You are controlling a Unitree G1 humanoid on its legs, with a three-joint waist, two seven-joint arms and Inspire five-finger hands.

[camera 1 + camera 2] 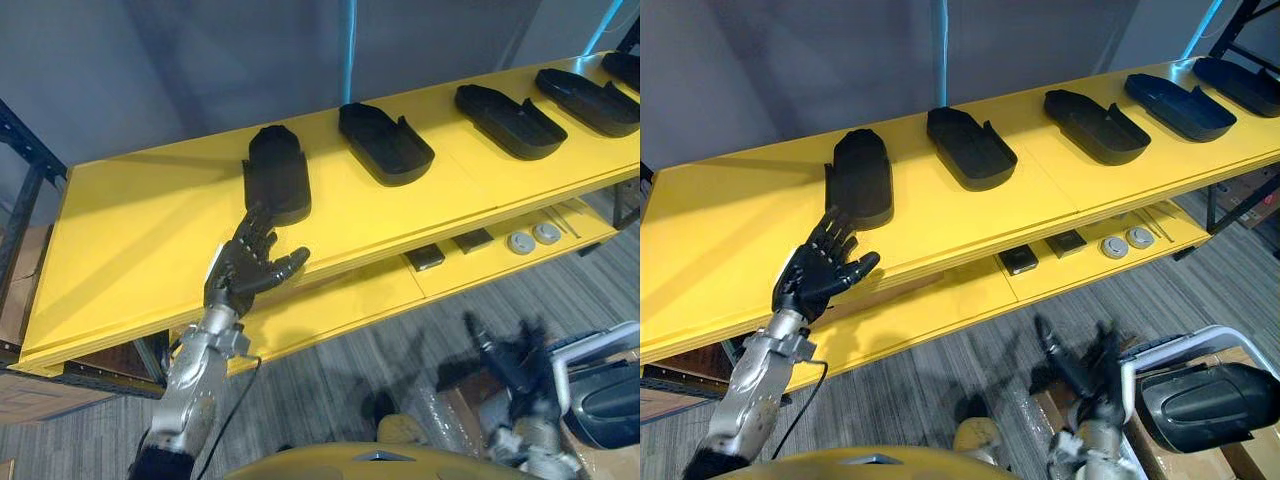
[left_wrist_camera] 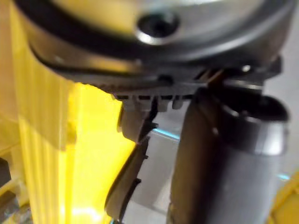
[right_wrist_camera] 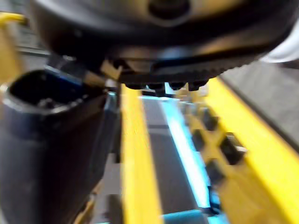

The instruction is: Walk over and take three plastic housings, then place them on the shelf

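We're looking at the long yellow shelf (image 1: 700,250) running beyond our left hand (image 1: 818,272), with five black plastic housings (image 1: 970,147) in a row on top. The nearest housing (image 1: 860,177) lies right at that hand's straight, spread fingertips, and the other four run off to its right. A sixth housing (image 1: 1205,400) sits low, just beside our right hand (image 1: 510,365), whose fingers we can't make out, and on the lower board right of the left hand are two dark squares (image 1: 1018,260) and two round discs (image 1: 1114,247).
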